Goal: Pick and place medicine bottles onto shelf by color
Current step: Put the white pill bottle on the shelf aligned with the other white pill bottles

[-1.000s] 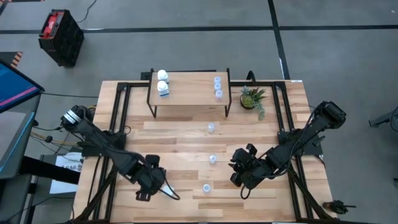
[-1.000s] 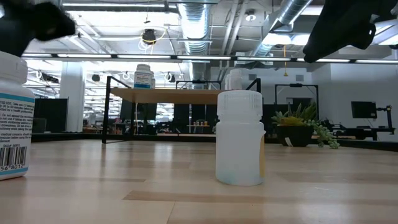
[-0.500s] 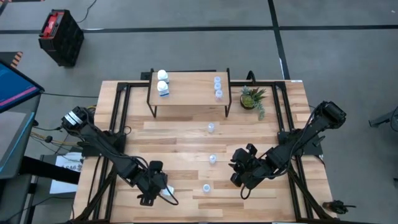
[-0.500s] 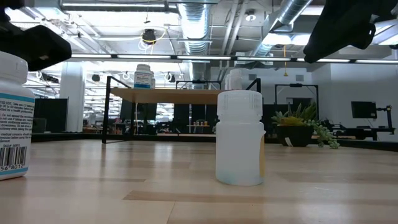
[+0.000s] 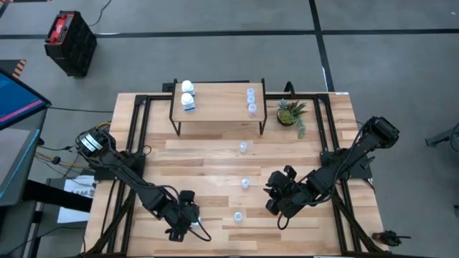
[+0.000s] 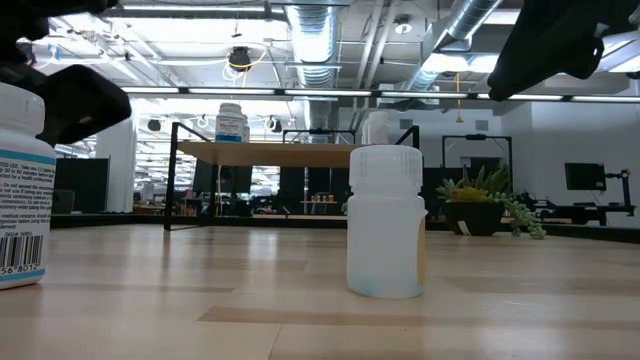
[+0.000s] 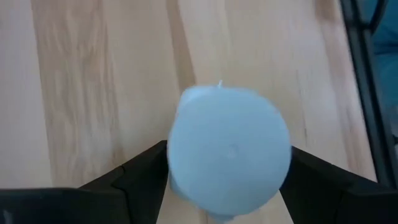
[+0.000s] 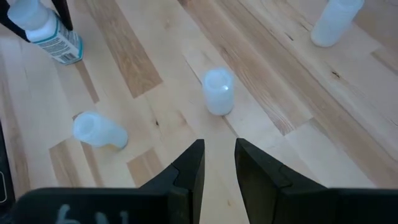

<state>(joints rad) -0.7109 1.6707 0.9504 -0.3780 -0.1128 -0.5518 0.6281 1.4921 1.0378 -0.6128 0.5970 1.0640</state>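
Left claw (image 7: 227, 186) spread around white bottle (image 7: 228, 151); right claw (image 8: 219, 163) partly open, empty.
Translucent bottles (image 5: 237, 216) between on table (image 5: 215, 161); cap seen from both wrists.

Slatted wooden worktop (image 5: 215, 161) carried shelf (image 5: 219, 100) at 12 o'clock, potted plant (image 5: 292, 113) at 1. Three translucent bottles (image 5: 243, 147) stood down centre; white bottle (image 6: 22, 185) at 7.

Pale translucent bottles (image 5: 244, 183) stand on the striped light-wood table (image 5: 215, 161); white bottles (image 5: 187, 87) top the blond shelf (image 5: 219, 104) beside a green plant (image 5: 292, 115).
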